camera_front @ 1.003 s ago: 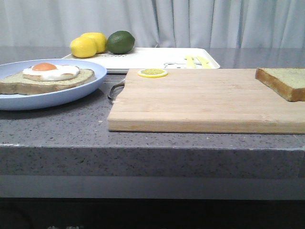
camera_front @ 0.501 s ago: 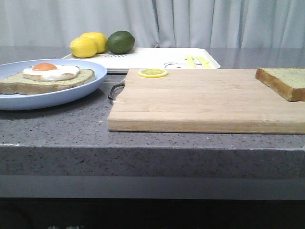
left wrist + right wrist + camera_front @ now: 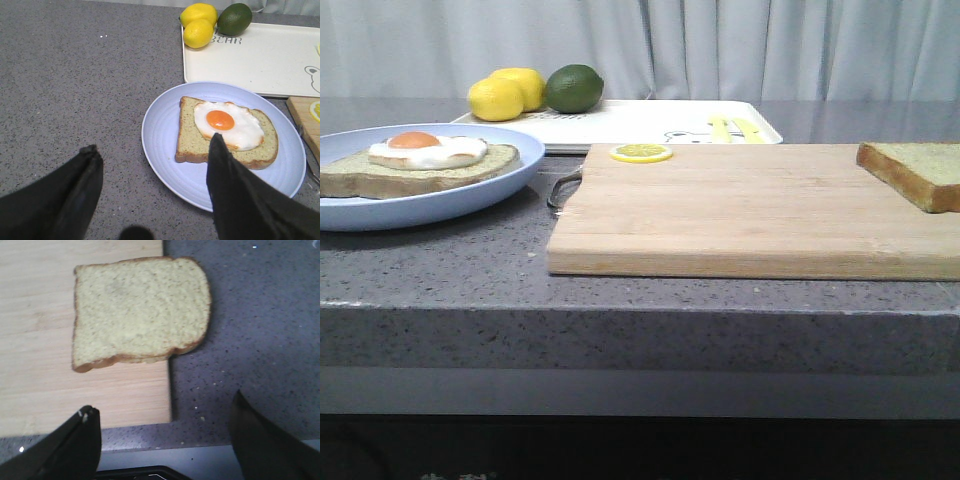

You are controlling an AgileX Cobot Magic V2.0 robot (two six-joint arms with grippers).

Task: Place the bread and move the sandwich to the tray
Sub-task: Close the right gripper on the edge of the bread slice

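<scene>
Your left gripper (image 3: 152,150) is spread wide, empty, hovering above the plate (image 3: 160,145). On the plate lies the sandwich (image 3: 226,132): one slice with the egg (image 3: 227,124) on top, nothing over it yet. Your right gripper (image 3: 165,412) is also wide apart, holding nothing, above the near right corner of the board (image 3: 740,210). The bread (image 3: 137,312) lies flat on the board's right end, one edge hanging over the grey surface (image 3: 440,270). The tray (image 3: 640,122) sits behind plate and board, with two lemons (image 3: 505,93) and a lime (image 3: 574,88) at its far left corner. A lemon slice (image 3: 640,153) lies on the board's far left edge.
</scene>
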